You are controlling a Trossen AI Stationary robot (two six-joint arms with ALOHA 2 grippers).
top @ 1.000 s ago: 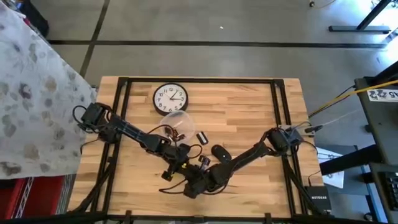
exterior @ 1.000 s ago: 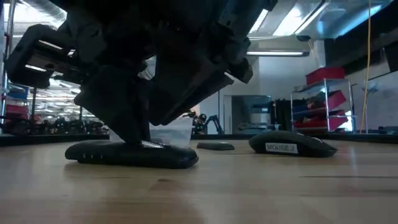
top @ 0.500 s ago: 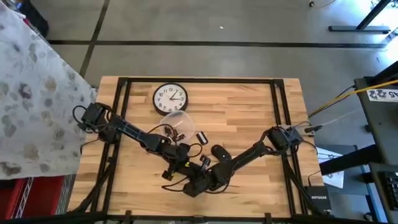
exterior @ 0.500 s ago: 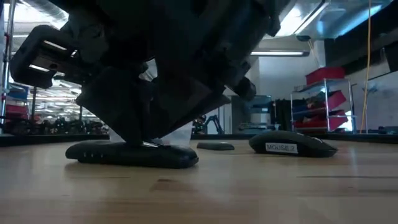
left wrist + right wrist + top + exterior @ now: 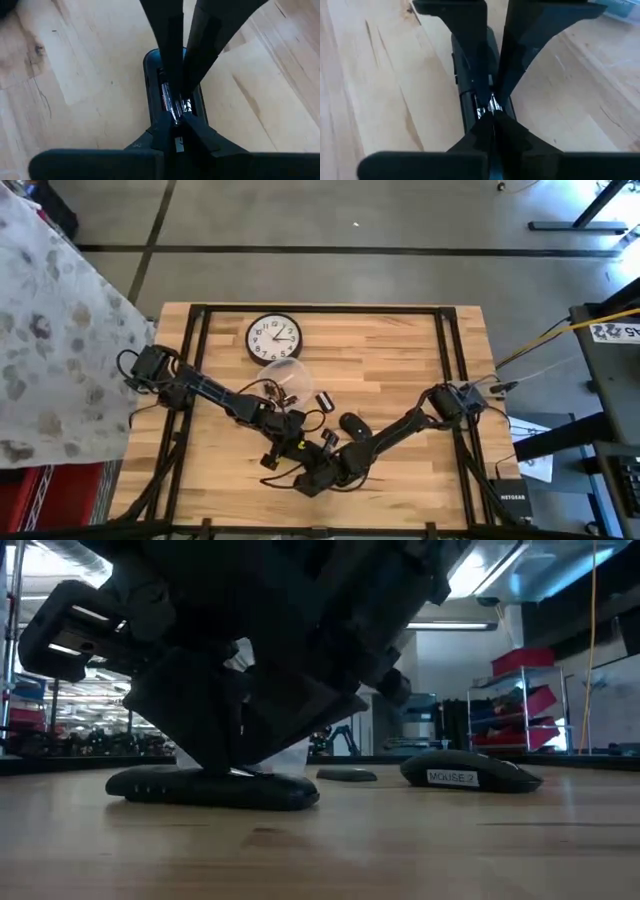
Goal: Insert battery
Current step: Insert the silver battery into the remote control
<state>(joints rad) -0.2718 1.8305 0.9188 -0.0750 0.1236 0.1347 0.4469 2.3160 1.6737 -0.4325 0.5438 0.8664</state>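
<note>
We read "MOUSE 7" on the white label of a spare black mouse [image 5: 470, 771]. Our left gripper [image 5: 176, 116] pinches a silver cylindrical battery [image 5: 169, 101] inside the open black remote control; our right gripper [image 5: 492, 111] nips its other end.

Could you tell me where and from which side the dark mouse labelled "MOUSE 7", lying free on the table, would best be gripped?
Probably across its two long sides at mid-body, coming straight down from above. The dark labelled mouse lies flat on the wooden table as a low, rounded dome, so its top offers no hold, while its flanks look free of neighbours. Both grippers are busy at the remote control.
</note>
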